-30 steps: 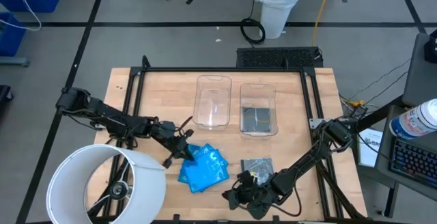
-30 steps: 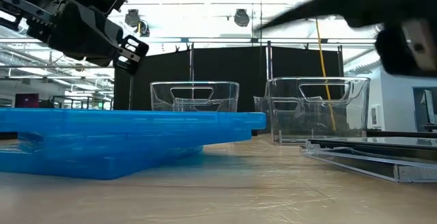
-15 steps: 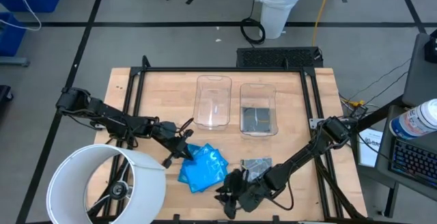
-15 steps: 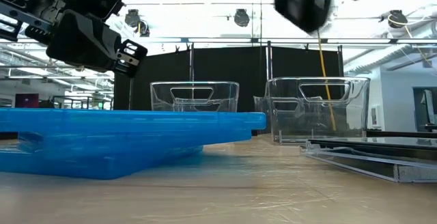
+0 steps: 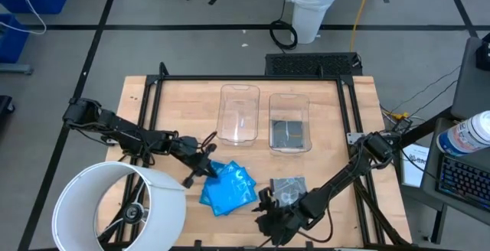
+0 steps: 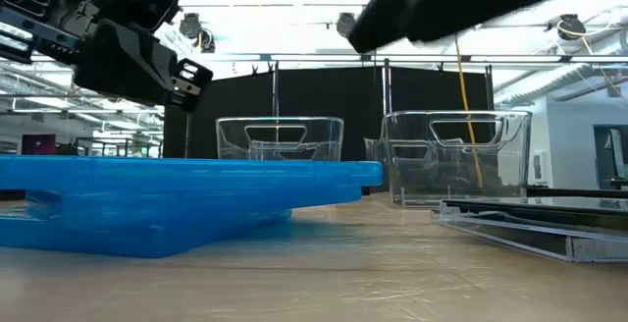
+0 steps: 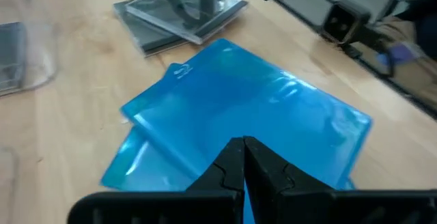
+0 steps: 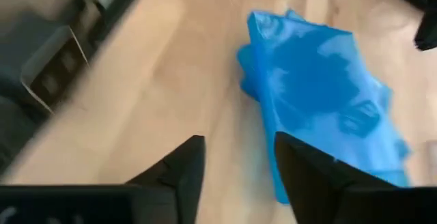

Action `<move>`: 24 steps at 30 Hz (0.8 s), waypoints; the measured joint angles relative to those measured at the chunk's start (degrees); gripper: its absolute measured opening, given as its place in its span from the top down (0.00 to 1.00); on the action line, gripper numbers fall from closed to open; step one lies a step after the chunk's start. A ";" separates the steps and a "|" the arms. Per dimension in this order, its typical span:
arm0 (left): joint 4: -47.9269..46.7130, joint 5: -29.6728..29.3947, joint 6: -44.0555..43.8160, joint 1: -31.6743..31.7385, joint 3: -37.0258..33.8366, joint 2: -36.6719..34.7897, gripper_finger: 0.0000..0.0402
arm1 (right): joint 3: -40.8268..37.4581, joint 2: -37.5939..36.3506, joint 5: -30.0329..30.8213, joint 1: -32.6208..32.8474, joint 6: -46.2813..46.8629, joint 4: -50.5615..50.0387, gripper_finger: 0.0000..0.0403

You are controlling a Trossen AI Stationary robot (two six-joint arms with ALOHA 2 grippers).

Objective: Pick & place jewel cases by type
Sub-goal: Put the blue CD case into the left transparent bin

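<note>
Left gripper (image 7: 244, 157) pinched closed; right gripper (image 8: 235, 157) parted (both low).

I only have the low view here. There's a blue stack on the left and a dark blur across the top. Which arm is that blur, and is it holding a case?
Observer: It is the right arm. Its right gripper hangs at the table's front edge beside the blue jewel cases, fingers apart and empty.
Operator: And the gripper at upper left?
Observer: That is the left gripper, shut, above the far left side of the blue pile.
Operator: Anything in the bins?
Observer: The right bin holds a dark case; the left bin shows none.
</note>
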 joint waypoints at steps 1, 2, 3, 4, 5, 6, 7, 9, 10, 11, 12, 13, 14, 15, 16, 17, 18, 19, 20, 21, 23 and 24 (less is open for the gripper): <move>-0.02 -0.60 -0.01 0.00 0.02 0.01 0.98 | -0.19 0.00 1.02 0.00 -1.46 -0.52 0.54; 0.00 -1.15 0.00 0.00 0.02 0.01 0.98 | -0.50 0.00 2.03 -0.02 -3.02 -0.40 0.50; 0.00 -1.39 -0.02 0.00 0.00 0.01 0.98 | -0.91 0.00 3.34 -0.04 -4.78 -0.01 0.47; 0.00 -1.39 -0.02 0.00 0.00 0.01 0.98 | -1.23 0.00 4.86 0.03 -6.27 0.14 0.43; 0.01 -1.39 -0.11 0.00 0.00 0.01 0.98 | -1.60 0.00 6.14 0.13 -7.52 0.24 0.39; 0.02 -1.39 -0.34 0.00 0.02 0.01 0.98 | -2.09 0.00 7.43 0.17 -8.66 0.45 0.36; 0.04 -1.36 -0.54 0.00 0.02 0.01 0.98 | -2.47 0.29 8.78 0.23 -9.51 0.87 0.33; 0.26 -1.38 -1.55 0.00 0.00 0.01 0.98 | -2.79 1.11 11.84 0.31 -10.63 0.98 0.27; 0.49 -1.36 -2.11 0.00 0.00 0.01 0.98 | -2.80 1.61 12.60 0.33 -11.60 0.98 0.24; 0.68 -1.34 -2.51 0.00 0.00 0.01 0.98 | -2.80 2.17 13.27 0.32 -12.47 1.51 0.22; 0.66 -1.34 -2.51 0.00 0.00 0.01 0.98 | -2.80 2.67 13.69 0.39 -13.12 1.97 0.21; 0.59 -1.34 -2.51 0.00 0.00 0.01 0.98 | -2.80 3.34 13.81 0.36 -13.58 2.35 0.19; 0.59 -1.34 -2.49 0.00 0.00 0.01 0.98 | -2.80 4.21 14.20 0.37 -14.19 2.79 0.18; 0.57 -1.34 -2.47 0.00 0.00 0.01 0.98 | -2.80 5.06 15.16 0.39 -14.72 3.01 0.18; 0.57 -1.34 -2.47 0.00 0.00 0.01 0.98 | -2.80 6.00 16.55 0.41 -15.40 3.29 0.17; 0.57 -1.34 -2.45 0.00 0.00 0.01 0.98 | -2.82 6.66 17.40 0.46 -16.20 3.81 0.17; 0.56 -1.34 -2.45 0.00 0.00 0.01 0.98 | -2.78 6.98 18.44 0.60 -17.69 4.60 0.17; 0.57 -1.34 -2.46 0.00 0.00 0.01 0.98 | -2.66 7.36 19.74 0.65 -18.71 5.32 0.17; 0.57 -1.34 -2.48 0.00 0.00 0.01 0.98 | -2.66 7.85 20.62 0.66 -19.52 5.74 0.18; 0.57 -1.33 -2.51 0.00 0.00 0.01 0.98 | -2.72 8.30 21.21 0.66 -20.09 5.96 0.18; 0.55 -1.32 -2.56 0.00 0.00 0.01 0.98 | -2.95 8.63 22.49 0.66 -20.75 5.61 0.19; 0.55 -1.32 -2.60 0.00 0.00 0.01 0.98 | -2.94 8.56 22.45 0.65 -21.13 5.99 0.19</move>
